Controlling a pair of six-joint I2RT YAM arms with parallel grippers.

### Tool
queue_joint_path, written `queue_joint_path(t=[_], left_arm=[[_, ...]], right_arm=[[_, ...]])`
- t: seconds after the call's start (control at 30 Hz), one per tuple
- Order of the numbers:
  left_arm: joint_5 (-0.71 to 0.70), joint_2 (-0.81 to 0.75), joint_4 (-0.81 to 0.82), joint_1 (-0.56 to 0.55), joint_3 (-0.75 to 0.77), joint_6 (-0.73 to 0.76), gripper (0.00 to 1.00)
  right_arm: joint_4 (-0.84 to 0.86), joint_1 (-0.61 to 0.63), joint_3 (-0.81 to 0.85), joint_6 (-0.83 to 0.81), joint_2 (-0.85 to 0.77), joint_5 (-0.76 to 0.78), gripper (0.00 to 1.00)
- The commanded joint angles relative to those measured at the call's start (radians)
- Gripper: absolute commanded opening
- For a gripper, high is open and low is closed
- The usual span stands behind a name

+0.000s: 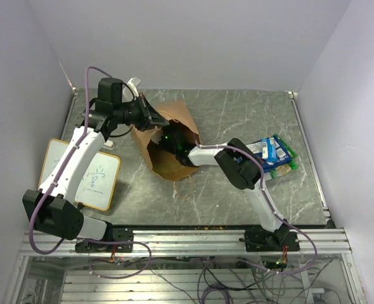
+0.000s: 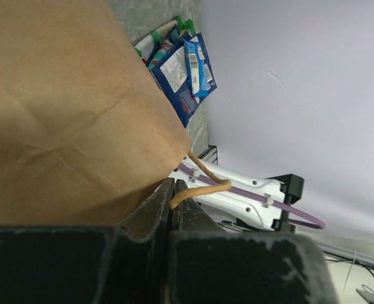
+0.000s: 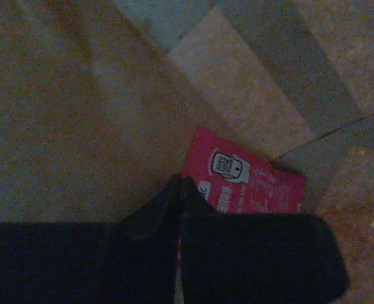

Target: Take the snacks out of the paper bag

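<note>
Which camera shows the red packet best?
The right wrist view: the red packet lies inside the paper bag, its corner at the right gripper, which is shut. The top view shows the bag's mouth with the arm reaching in. The left wrist view shows the bag's outside.

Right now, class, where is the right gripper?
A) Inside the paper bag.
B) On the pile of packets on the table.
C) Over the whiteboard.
A: the right gripper is walled in by the brown paper bag, its tips at a red packet.
</note>
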Motion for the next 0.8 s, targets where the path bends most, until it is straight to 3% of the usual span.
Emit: queue_joint_path(t=[0.0, 0.57, 0.7, 0.77], left_arm=[[0.005, -0.045, 0.033, 0.043, -0.034, -0.006, 0.07], [0.036, -0.018, 0.010, 0.066, 0.008, 0.037, 0.07], [0.064, -0.009, 0.063, 0.065, -0.011, 0.008, 0.07], [0.070, -0.005, 0.070, 0.062, -0.015, 0.008, 0.07]], right_arm=[[0.027, 0.002, -0.108, 0.026, -0.115, -0.107, 0.00], [0.214, 0.019, -0.358, -0.018, -0.330, -0.228, 0.00], [0.226, 0.035, -0.340, -0.008, -0.304, -0.094, 0.00], [0.224, 0.035, -0.308, 0.013, -0.271, -0.031, 0.10]])
